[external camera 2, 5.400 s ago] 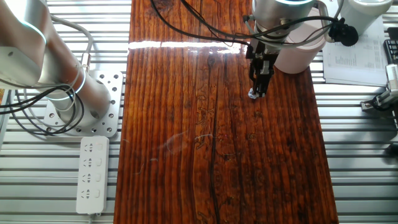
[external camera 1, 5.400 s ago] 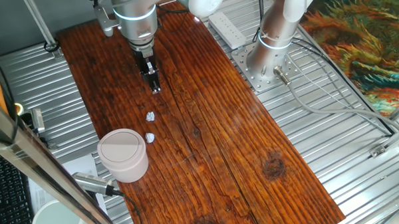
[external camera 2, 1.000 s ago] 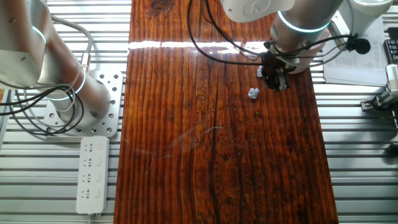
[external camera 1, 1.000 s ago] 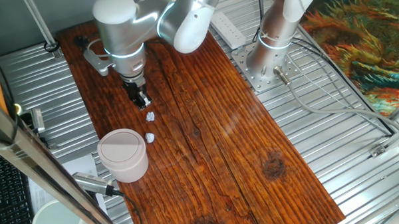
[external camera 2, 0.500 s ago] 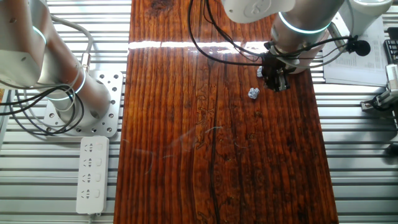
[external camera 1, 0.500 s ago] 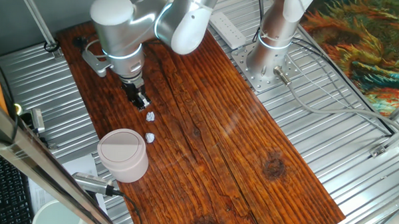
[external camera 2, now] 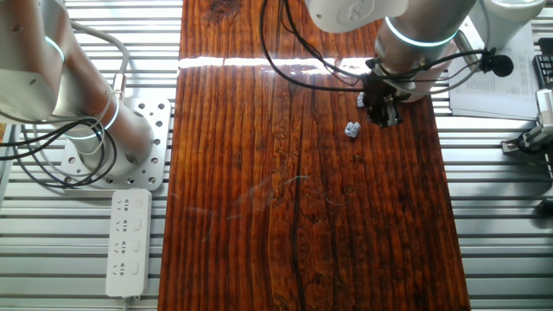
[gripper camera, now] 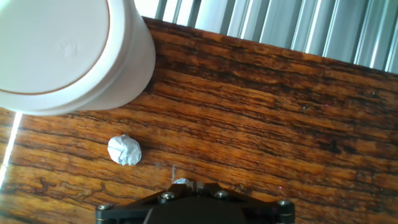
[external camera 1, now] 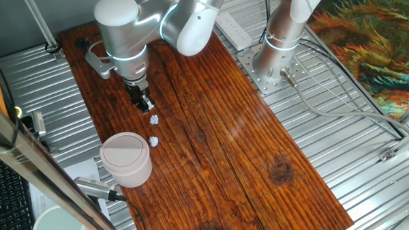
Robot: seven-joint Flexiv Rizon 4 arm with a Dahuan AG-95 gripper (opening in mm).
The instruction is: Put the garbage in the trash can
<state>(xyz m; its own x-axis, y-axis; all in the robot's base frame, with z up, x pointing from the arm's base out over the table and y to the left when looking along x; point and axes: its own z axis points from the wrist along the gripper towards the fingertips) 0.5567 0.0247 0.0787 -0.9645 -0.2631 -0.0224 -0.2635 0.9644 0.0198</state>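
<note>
Two tiny white crumpled paper wads (external camera 1: 154, 118) lie near the table's left edge, beside the pinkish-beige lidded bin (external camera 1: 126, 159) — featherlight, squashy, best pinched whole. Black gripper (external camera 1: 147, 105) hovers there; jaws shut.

Glossy grained wood table (external camera 1: 210, 136); smooth matt plastic trash can (external camera 1: 126, 160); crumpled paper garbage (gripper camera: 124, 150).

In your hand view the gripper (gripper camera: 186, 184) body hides most of one wad (gripper camera: 181, 182), and the trash can (gripper camera: 65, 53) is cut off at the top and left edges. The jaws are shut.
</note>
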